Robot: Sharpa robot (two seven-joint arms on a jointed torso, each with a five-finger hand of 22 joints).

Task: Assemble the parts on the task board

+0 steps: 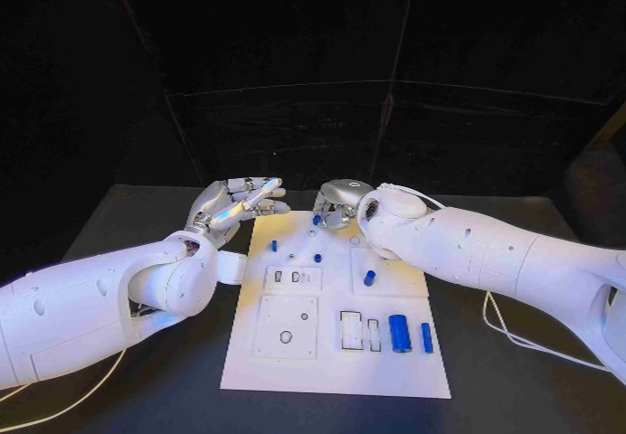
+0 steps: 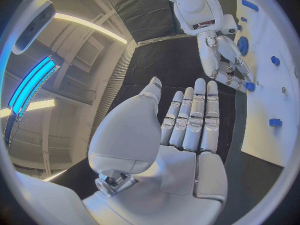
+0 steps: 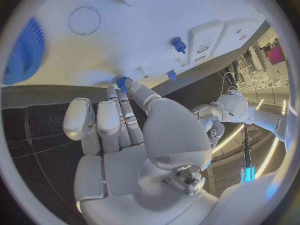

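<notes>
Left hand (image 1: pixel 239 204) hovers just off the far-left edge of the white rectangular task board (image 1: pixel 333 380), fingers straight and together, holding nothing. Right hand (image 1: pixel 338 204) is at the board's far edge, thumb and a fingertip (image 3: pixel 129 81) pinching a small blue plastic part (image 3: pixel 121 80) right at that edge. The part lies directly under the right hand, so that hand is nearer; long axis unclear.

Board (image 1: pixel 336 371) sits mid-table (image 1: pixel 522 398); left hand (image 1: pixel 238 206) hovers off its far-left corner, right hand (image 1: pixel 339 201) over the far edge.
</notes>
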